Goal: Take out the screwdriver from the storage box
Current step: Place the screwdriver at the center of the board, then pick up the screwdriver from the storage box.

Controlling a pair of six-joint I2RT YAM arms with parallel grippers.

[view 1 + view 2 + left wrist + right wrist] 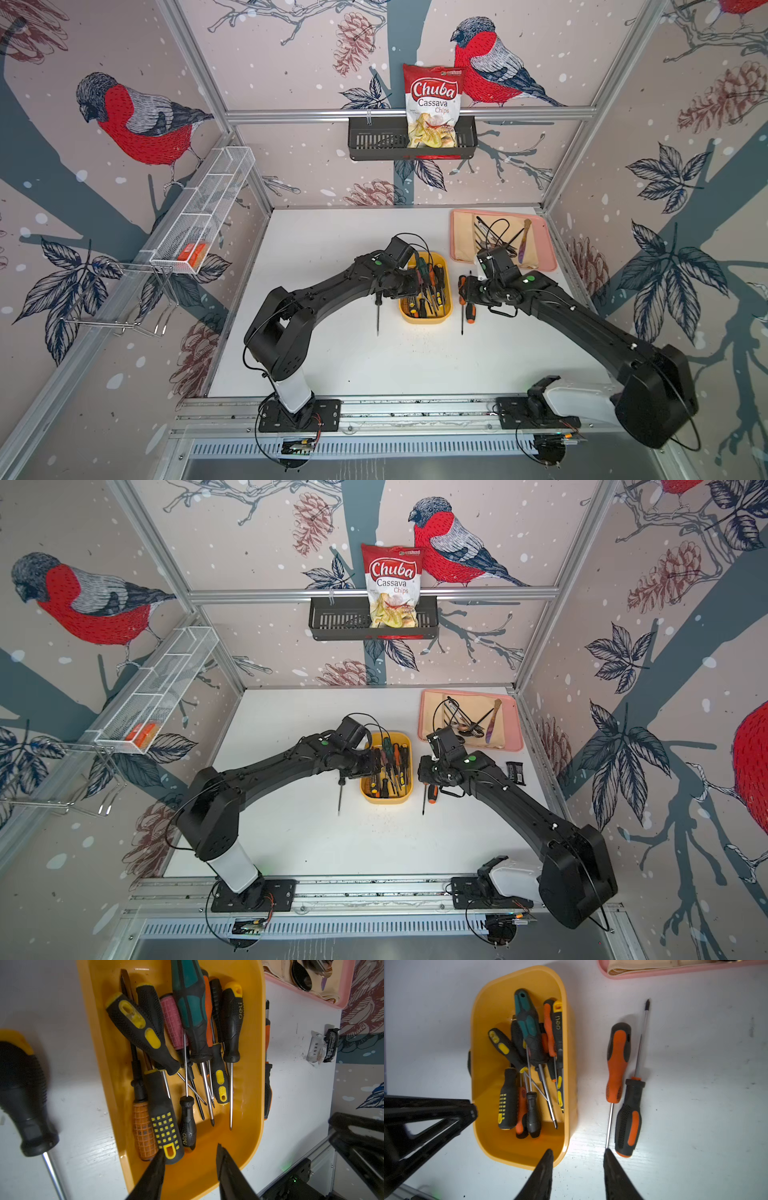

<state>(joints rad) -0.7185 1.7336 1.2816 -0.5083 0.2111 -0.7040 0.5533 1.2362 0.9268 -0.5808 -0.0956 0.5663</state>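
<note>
The yellow storage box [428, 320] [386, 799] sits mid-table and holds several screwdrivers, a teal-handled one [191, 1007] [527, 1022] on top. My left gripper [191, 1149] [406, 286] hovers over the box's left side, open, nothing between its fingers. My right gripper [578, 1150] [465, 291] is open just right of the box, over the bare table beside the box wall [483, 1064]. Two orange-and-black screwdrivers [617, 1061] [630, 1118] lie on the table there. A black-and-yellow screwdriver [378, 307] [22, 1093] lies left of the box.
A pink tray [544, 245] with cutlery stands at the back right. A small dark wrapped packet [515, 773] lies near the right wall. On the back wall hangs a black basket [374, 141] with a chips bag [432, 104]. A white mesh shelf [203, 216] lines the left wall.
</note>
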